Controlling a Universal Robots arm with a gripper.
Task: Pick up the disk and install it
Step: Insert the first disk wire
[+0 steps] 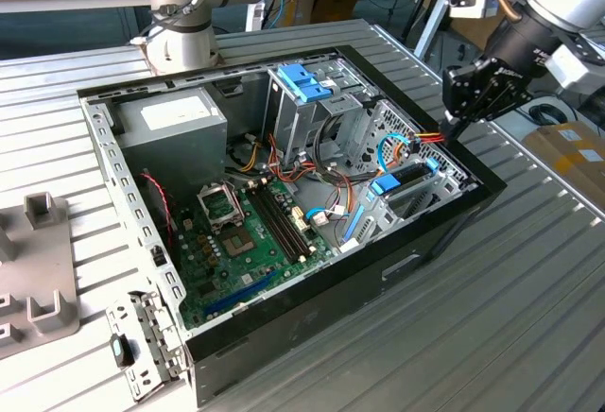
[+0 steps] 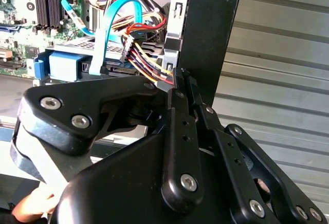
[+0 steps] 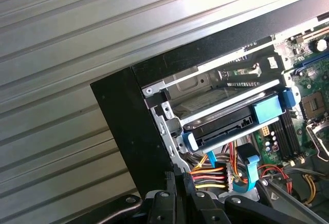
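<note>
The disk (image 1: 406, 179) lies flat inside a drive bay at the corner of the open computer case (image 1: 444, 228) on the exterior view's right, its blue plastic frame showing at the ends. Both wrist views show the same disk (image 3: 226, 126) (image 2: 72, 54) seated in the silver cage. My gripper (image 1: 452, 130) hovers just above the case's rim beside that bay, and it is shut. A red, yellow and black wire bundle (image 2: 146, 62) runs from a black plug right up to my gripper (image 2: 176, 77) (image 3: 179, 175). The wires are pinched in its jaws.
A blue flat cable (image 2: 110, 26) loops over the disk's back end. The motherboard (image 1: 250, 232), a grey power supply box (image 1: 170, 119) and a blue-latched cage (image 1: 304, 86) fill the case. Ribbed metal table (image 1: 529, 299) surrounds it. A grey fixture (image 1: 38, 270) sits at the exterior view's left.
</note>
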